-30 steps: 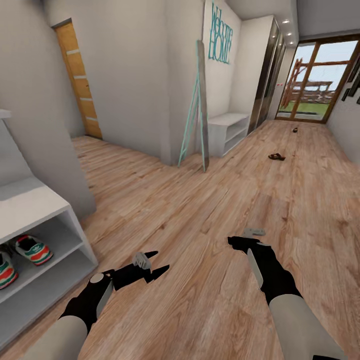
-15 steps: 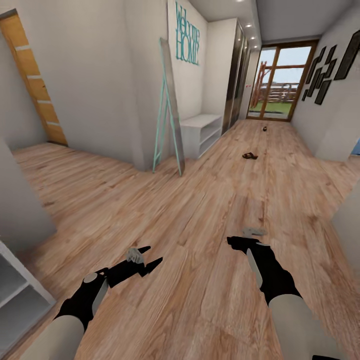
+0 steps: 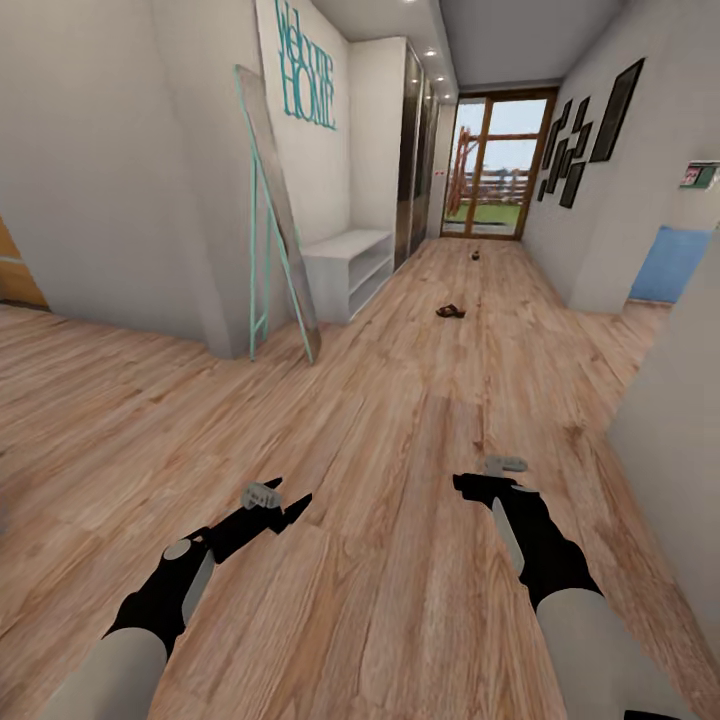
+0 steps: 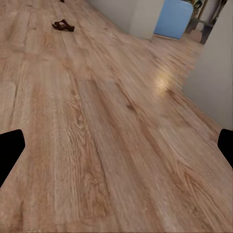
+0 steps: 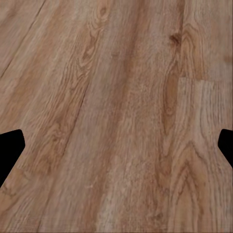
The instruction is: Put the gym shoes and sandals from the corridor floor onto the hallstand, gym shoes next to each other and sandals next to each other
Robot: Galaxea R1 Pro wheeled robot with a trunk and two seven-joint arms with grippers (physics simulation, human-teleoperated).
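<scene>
Facing: long corridor w/ light brown wood-grain plank floor [image 3: 400, 420], both arms held low over bare planks.
Surroundings, L side: tall leaning mirror w/ teal frame [image 3: 275, 210] propped against white wall; teal "Welcome HOME" wall lettering [image 3: 305, 65] above; dark glossy wardrobe doors [image 3: 412, 155] further down.
Surroundings, R side: black picture frames [image 3: 585, 135] on wall, pale blue panel [image 3: 670, 265] past a wall corner, grey-white wall edge [image 3: 670, 440] close by at R.
Far end: wood-framed glass door [image 3: 495, 165], greenery outside.
In the way: nothing on planks btwn grippers and nearer sandal.
Containers: plain low white two-tier shelf unit [image 3: 350, 265] just beyond mirror; top and both open tiers look bare.
Sandals, count: 2. Nearer brown leather sandal w/ dark strap [image 3: 450, 311] lies mid-corridor on floor, well ahead of arms; also seen in L wrist view [image 4: 63, 25]. 2nd sandal [image 3: 475, 254] is a small dark shape further down, near the door, too small for detail. The two lie well apart.
Left gripper [image 3: 285, 508]: black fingers spread, released, holding nothing; wrist view has black tips at both picture edges w/ floor btwn.
Right gripper [image 3: 478, 484]: spread wide in wrist view [image 5: 116, 145], nothing grasped, planks below.
</scene>
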